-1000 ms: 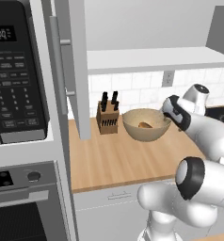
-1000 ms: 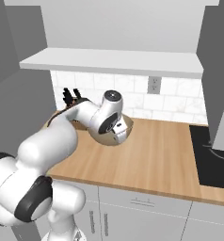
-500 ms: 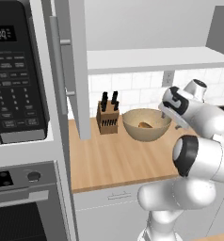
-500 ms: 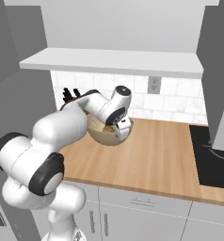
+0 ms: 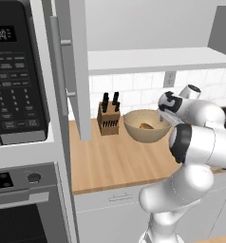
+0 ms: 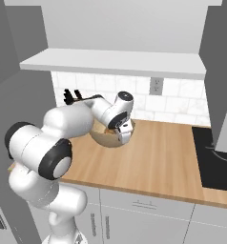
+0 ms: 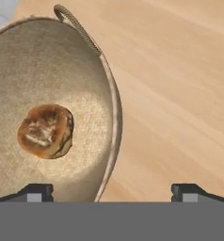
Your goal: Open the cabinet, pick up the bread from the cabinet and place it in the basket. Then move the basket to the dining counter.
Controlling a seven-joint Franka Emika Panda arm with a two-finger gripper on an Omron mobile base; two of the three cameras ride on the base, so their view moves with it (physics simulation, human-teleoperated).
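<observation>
We see white tile backsplash (image 6: 182,102) behind wooden worktop (image 6: 158,162); black microwave (image 5: 17,80) above oven (image 5: 20,209); knife block (image 5: 109,121); wall outlet (image 6: 156,86).

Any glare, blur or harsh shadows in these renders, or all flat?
Left base view: even light, no glare; the bread is a small soft blob inside the basket. Right base view: flat, with faint shade under the hand. Hand view: sharpest, weave and crust legible, a soft bright patch on the basket floor, fingertips slightly blocky.
</observation>
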